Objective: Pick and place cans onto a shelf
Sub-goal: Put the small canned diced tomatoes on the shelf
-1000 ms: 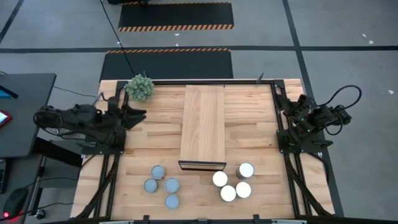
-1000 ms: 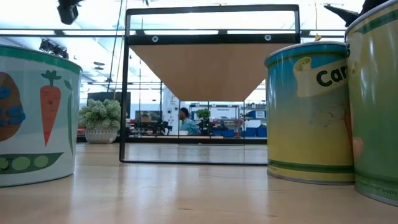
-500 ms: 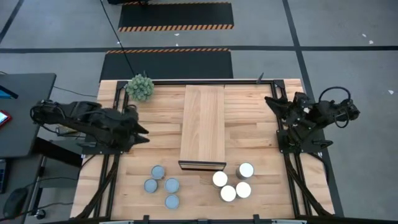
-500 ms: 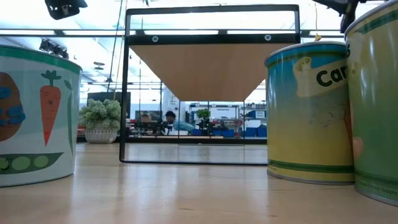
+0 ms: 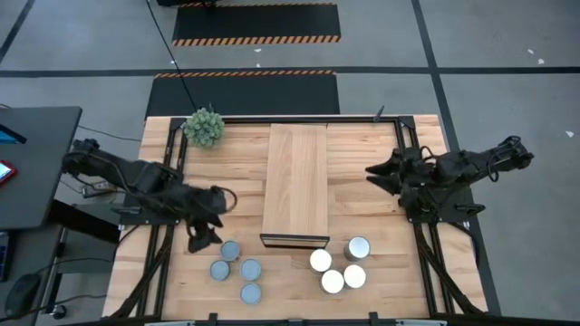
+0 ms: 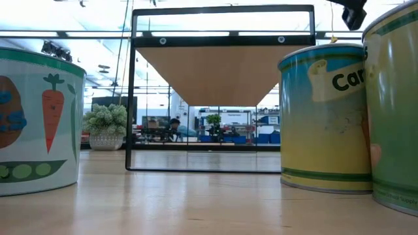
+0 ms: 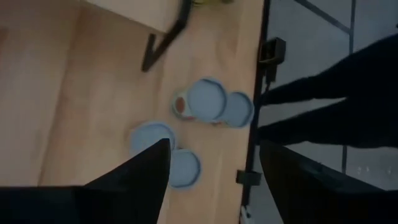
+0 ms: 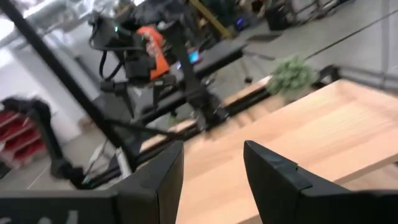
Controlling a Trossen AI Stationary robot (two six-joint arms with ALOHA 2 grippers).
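Note:
Four cans with blue-grey tops point(image 5: 237, 270) stand on their bases near the table's front left; they also show in the left wrist view point(image 7: 208, 99). Four white-topped cans point(image 5: 339, 268) stand at the front right. The light-wood shelf point(image 5: 295, 181) stands raised on a dark frame at mid-table, and the low view shows its underside point(image 6: 223, 72). My left gripper point(image 5: 205, 237) is open and empty above the table just left of the blue-grey cans; its wrist view point(image 7: 214, 180) shows the gap. My right gripper point(image 5: 373, 170) is open and empty in the air, right of the shelf; its wrist view point(image 8: 211, 180) shows this too.
A green spiky plant ball point(image 5: 204, 126) sits at the far left corner. A dark metal frame point(image 5: 399, 127) runs along the table's edges. In the low view, labelled cans stand close on the left point(image 6: 32, 117) and right point(image 6: 323, 117). A person point(image 6: 175, 125) shows far behind.
My left gripper has swung from the table's left edge toward the right and the near edge, tipping down over the blue-grey cans. My right gripper has swung from the right edge toward the shelf. The cans and the shelf have stayed put.

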